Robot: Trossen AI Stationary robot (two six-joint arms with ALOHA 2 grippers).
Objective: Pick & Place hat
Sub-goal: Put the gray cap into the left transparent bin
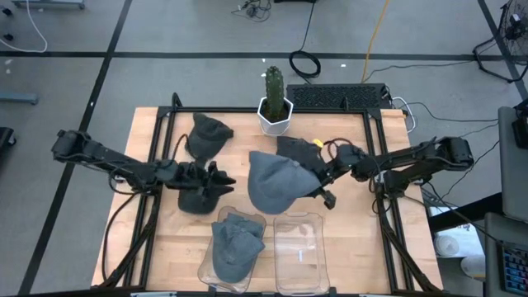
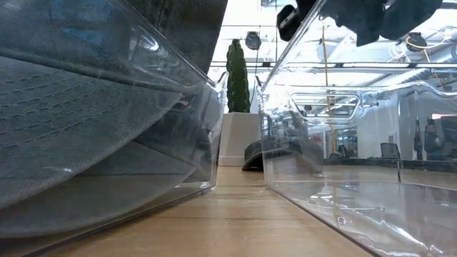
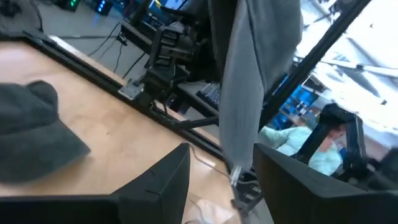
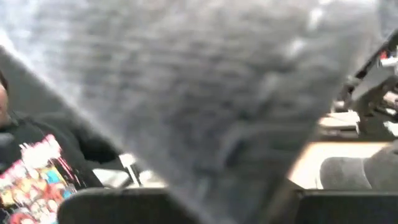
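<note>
The light wooden tabletop (image 1: 157, 247) carries, at the middle of its far edge, a white faceted pot (image 1: 274, 116) with a tall green cactus (image 1: 273, 83). Left of the pot, near the far edge, lies a dark grey cloth cap (image 1: 208, 134), and a darker cap (image 1: 290, 148) lies just right of the pot. Two clear plastic bins stand side by side at the near edge: the left bin (image 1: 233, 251) holds grey caps, the right bin (image 1: 299, 246) is beside it.
</note>
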